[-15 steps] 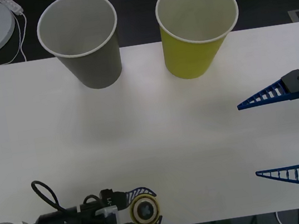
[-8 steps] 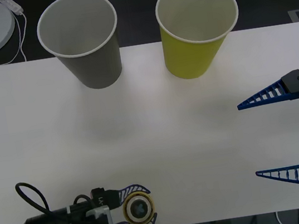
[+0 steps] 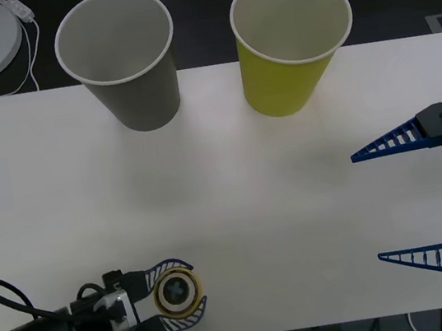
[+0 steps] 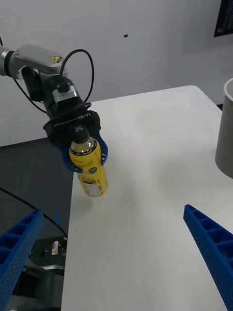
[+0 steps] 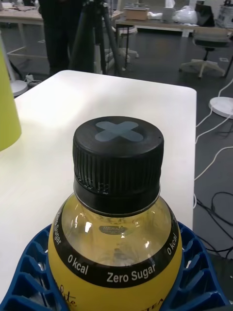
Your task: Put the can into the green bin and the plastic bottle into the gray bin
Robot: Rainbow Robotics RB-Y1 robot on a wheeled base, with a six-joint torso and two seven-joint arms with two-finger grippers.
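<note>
- Table [image 3: 236, 213]: white, carrying both bins at its far edge.
- Gray bin [image 3: 124, 63] and green bin [image 3: 290, 43]: upright, side by side, apart.
- Right pincer [image 3: 413, 199]: fingers spread wide over the table's right side, holding nothing.
- Left pincer [image 3: 176, 294]: clamped around the plastic bottle [image 3: 177, 292] (lifted, slightly tilted) at the near table edge.

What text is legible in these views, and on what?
"0 kcal": black neck band of the small yellow plastic bottle with black screw cap, held by the left gripper.
"Zero Sugar": same band.
"RB-Y1": black housing of the left gripper.
Small print on the grey sticker below the cap: too small to read.
Dark print on the bottle's label: too blurred to read.
Yellow warning sticker on the left arm: a symbol, not legible.
</note>
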